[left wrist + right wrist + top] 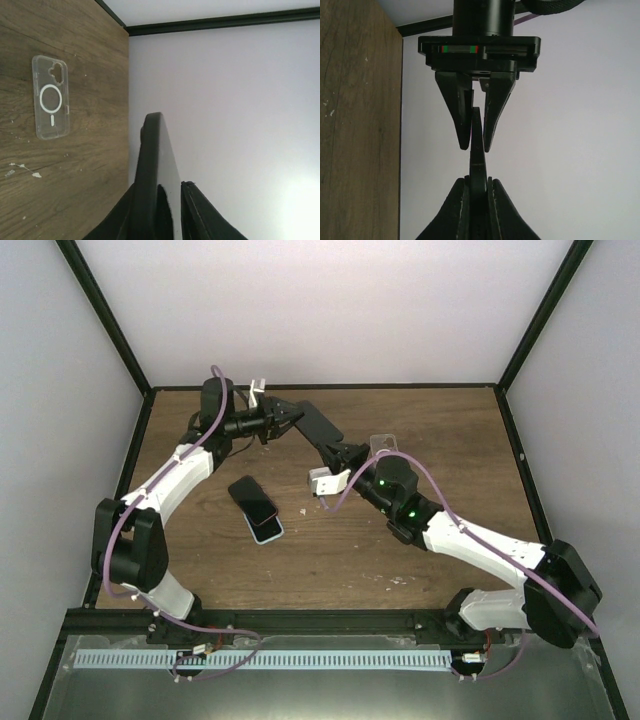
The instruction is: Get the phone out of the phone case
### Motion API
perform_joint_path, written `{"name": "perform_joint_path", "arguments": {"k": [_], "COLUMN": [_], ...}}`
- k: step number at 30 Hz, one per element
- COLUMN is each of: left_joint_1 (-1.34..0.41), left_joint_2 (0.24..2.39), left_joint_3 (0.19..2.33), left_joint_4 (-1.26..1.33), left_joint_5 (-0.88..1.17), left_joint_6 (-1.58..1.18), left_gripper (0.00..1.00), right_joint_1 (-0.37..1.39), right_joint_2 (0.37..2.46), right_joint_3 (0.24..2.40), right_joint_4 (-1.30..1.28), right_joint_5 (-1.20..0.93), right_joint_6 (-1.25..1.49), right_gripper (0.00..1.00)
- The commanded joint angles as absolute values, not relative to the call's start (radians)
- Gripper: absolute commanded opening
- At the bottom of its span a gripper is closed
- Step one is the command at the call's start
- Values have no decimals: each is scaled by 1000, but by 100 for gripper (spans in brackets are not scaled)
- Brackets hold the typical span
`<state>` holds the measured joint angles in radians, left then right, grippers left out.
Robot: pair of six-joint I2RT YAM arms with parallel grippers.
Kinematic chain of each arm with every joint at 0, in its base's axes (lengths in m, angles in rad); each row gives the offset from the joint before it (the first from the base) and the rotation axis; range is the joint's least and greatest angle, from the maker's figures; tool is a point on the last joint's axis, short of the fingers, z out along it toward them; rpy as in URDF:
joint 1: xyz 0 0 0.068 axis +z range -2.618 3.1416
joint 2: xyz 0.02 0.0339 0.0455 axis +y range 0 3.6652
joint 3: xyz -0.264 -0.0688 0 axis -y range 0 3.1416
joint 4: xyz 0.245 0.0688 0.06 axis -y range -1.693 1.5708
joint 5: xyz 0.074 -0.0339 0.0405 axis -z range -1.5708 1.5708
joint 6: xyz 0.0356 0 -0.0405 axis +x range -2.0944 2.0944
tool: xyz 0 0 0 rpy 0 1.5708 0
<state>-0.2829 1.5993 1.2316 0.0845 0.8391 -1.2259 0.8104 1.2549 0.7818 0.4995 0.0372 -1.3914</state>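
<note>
A dark phone (pixel 318 423) is held in the air over the back of the table, gripped only at its right end. My left gripper (pixel 293 416) is closing on its left end, and my right gripper (pixel 330 452) is shut on its right end. In the left wrist view the phone (pixel 150 160) stands edge-on between my left gripper's (pixel 160 187) fingers. In the right wrist view its thin edge (pixel 477 160) runs from my right gripper (pixel 478 179) up to the left gripper (pixel 477 146). An empty clear case (pixel 50 97) with a white ring lies flat on the wood, also in the top view (pixel 383 446).
Two more phones lie on the table left of centre: a black one (pixel 250 497) and one with a pale rim (pixel 266 528). White crumbs (pixel 400 581) dot the wood. White walls with black frame bars (pixel 110 315) enclose the table.
</note>
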Motion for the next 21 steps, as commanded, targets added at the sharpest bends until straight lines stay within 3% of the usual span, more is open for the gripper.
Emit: {"name": "perform_joint_path", "arguments": {"k": [1, 3, 6, 10, 16, 21], "left_joint_1": [-274, -271, -267, -245, -211, -190], "left_joint_2": [1606, 1613, 1621, 1632, 1645, 1645], "left_joint_3": [1217, 1219, 1225, 1235, 1248, 1219], "left_joint_4": [109, 115, 127, 147, 221, 334], "left_joint_5": [833, 832, 831, 832, 879, 966], "left_joint_6": [-1271, -1281, -1288, -1277, -1194, -1102], "left_gripper": [18, 15, 9, 0, 0, 0], "right_joint_1": [827, 831, 831, 831, 825, 779], "right_joint_2": [1260, 1262, 1267, 1237, 1167, 1166], "right_joint_3": [773, 762, 750, 732, 766, 935], "right_joint_4": [635, 648, 647, 560, 227, -118], "right_joint_5": [65, 71, 82, 81, 28, -130], "right_joint_6": [-1452, -1457, -1458, -1424, -1224, -963], "right_gripper": [1, 5, 32, 49, 77, 86]}}
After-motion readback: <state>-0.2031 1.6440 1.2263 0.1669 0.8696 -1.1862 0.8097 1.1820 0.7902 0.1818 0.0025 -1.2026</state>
